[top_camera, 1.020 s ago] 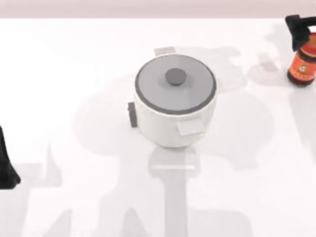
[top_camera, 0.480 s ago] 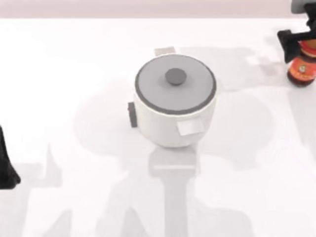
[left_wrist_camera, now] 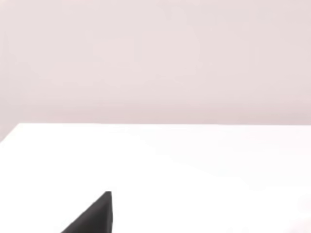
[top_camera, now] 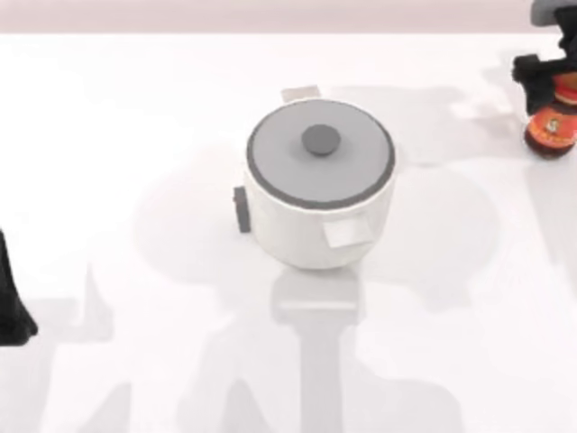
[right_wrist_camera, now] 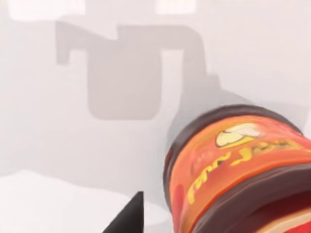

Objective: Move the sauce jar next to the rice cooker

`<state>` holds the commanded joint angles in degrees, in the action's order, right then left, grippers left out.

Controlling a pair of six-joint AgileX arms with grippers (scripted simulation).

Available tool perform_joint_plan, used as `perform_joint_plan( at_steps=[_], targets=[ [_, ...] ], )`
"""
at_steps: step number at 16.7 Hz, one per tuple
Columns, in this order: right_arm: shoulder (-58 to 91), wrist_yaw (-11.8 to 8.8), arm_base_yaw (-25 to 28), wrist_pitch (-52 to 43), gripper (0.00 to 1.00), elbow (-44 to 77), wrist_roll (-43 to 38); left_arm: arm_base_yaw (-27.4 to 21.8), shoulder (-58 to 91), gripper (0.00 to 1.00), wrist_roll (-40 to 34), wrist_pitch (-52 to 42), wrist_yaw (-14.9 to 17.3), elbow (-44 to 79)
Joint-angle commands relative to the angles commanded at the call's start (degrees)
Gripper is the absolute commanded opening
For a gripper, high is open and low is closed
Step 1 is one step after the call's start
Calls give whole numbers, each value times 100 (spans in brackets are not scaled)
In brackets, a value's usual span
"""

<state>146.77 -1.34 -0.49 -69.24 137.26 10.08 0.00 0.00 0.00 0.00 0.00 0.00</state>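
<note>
The rice cooker (top_camera: 317, 198), a big white pot with a grey lid and dark knob, stands mid-table. The sauce jar (top_camera: 552, 133), dark glass with an orange-red label, stands upright at the far right edge of the table, well apart from the cooker. My right gripper (top_camera: 555, 83) sits over the jar's top, open; its dark fingers (top_camera: 532, 72) straddle the lid area. In the right wrist view the jar (right_wrist_camera: 238, 165) fills the lower right of the frame, with a gap between it and the one fingertip (right_wrist_camera: 129, 216) that shows. My left gripper (top_camera: 13, 311) is parked at the left edge, open.
The white table (top_camera: 135, 135) spreads wide around the cooker, crossed by grey arm shadows. Its far edge (top_camera: 270, 33) meets a pale wall. The left wrist view shows only bare table, wall and one dark fingertip (left_wrist_camera: 95, 216).
My right gripper came down from beyond the jar onto its top, now hiding most of the lid. The jar, the cooker and the left arm stayed put.
</note>
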Motion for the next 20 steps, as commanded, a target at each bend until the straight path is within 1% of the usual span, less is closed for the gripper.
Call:
perform_joint_plan(
  at_steps=[8, 9, 18, 20],
  targets=[
    [0, 0, 0, 0, 2, 0, 0, 0, 0, 100, 0, 0, 0, 0],
    [0, 0, 0, 0, 0, 0, 0, 0, 0, 100, 0, 0, 0, 0],
    [-17, -3, -19, -2, 0, -13, -7, 0, 0, 100, 0, 0, 0, 0],
    [-227, -18, 0, -10, 0, -221, 3, 0, 0, 100, 0, 0, 0, 0]
  ],
)
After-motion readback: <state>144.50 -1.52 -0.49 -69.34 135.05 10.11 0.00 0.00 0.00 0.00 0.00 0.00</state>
